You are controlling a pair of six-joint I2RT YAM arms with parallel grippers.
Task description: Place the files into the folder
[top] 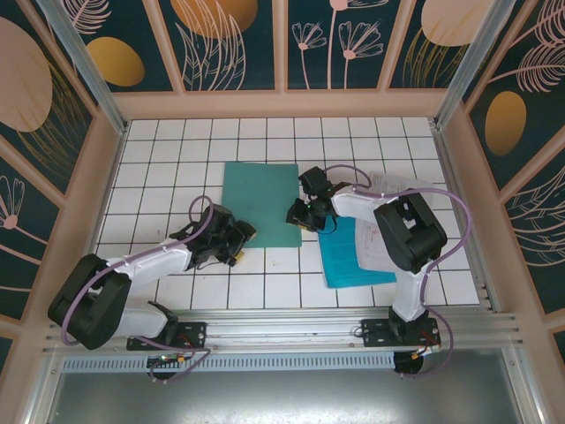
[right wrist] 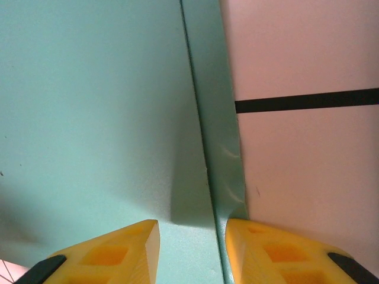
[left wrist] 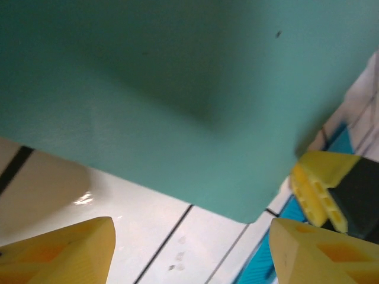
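Opening the closed folder (top: 260, 203) mid-table, files (top: 357, 261) just right: left gripper (top: 240, 237) gapes at its near edge, right gripper (right wrist: 192, 228) straddles its right edge, fingers apart, and likely must pinch and lift next.

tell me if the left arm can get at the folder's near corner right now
Probably yes: the left gripper is open just short of the near corner of the folder, with bare table between. The right gripper sits at its right edge, off to the side.
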